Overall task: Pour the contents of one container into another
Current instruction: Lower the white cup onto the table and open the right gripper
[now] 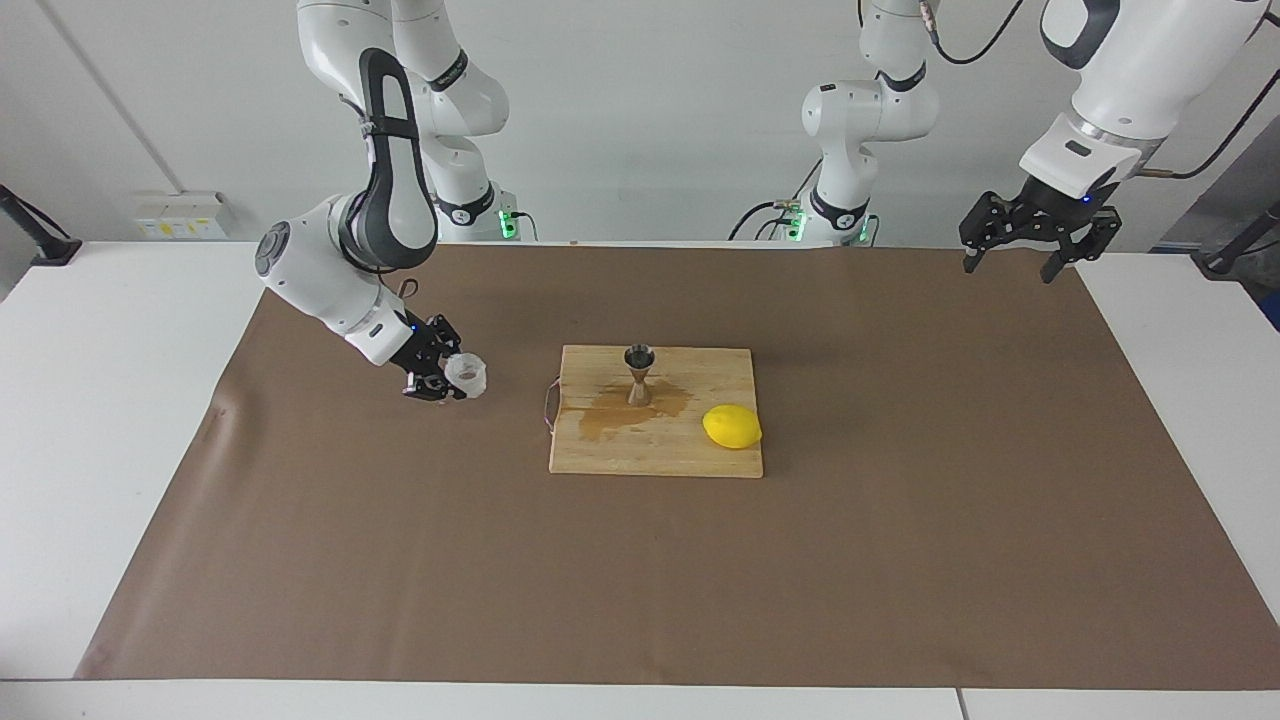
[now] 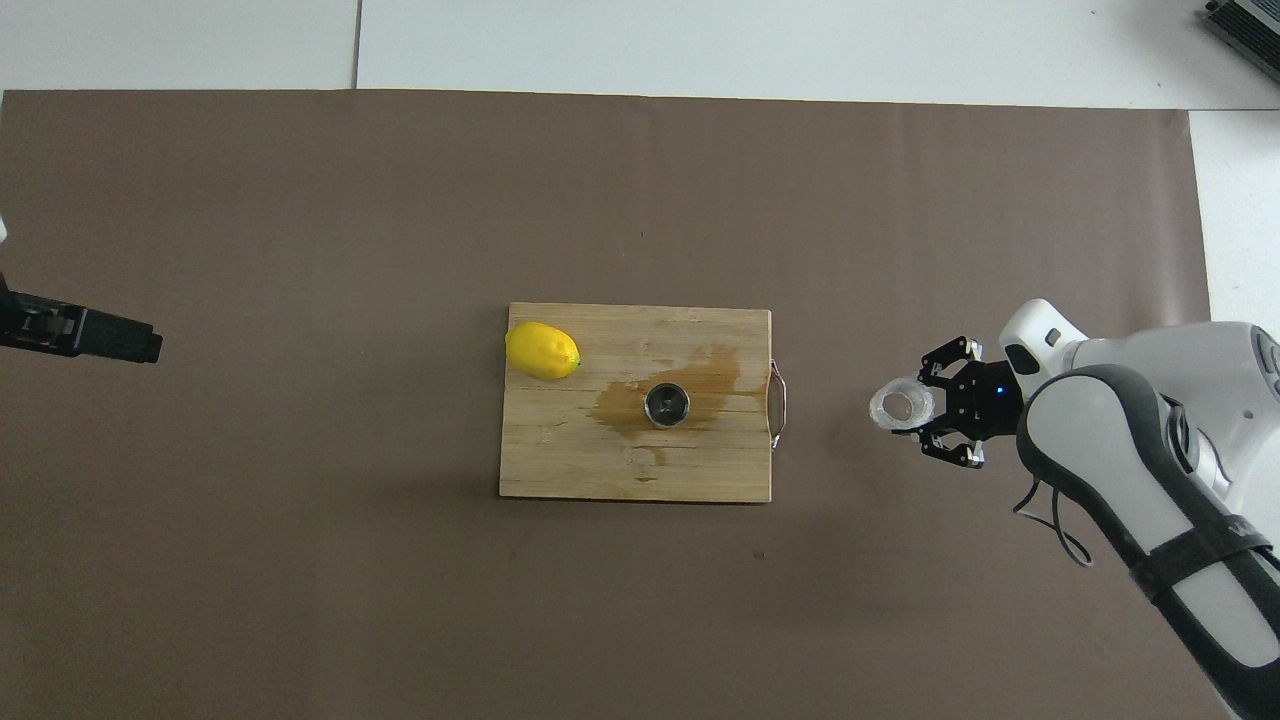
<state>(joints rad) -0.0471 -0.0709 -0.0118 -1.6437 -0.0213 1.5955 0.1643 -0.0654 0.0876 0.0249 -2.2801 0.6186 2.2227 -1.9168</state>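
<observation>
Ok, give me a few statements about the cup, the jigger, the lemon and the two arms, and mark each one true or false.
1. The right gripper holds the glass cup. True.
2. The jigger lies on its side on the paper. False: it stands upright on the cutting board.
3. The lemon sits on the board. True.
4. The board is dry. False: a wet stain spreads around the jigger.
5. The left gripper grips the lemon. False: it waits, open, at its own end.

Shiny steel jigger (image 1: pixel 639 373) on stained wooden board (image 1: pixel 655 455).
</observation>
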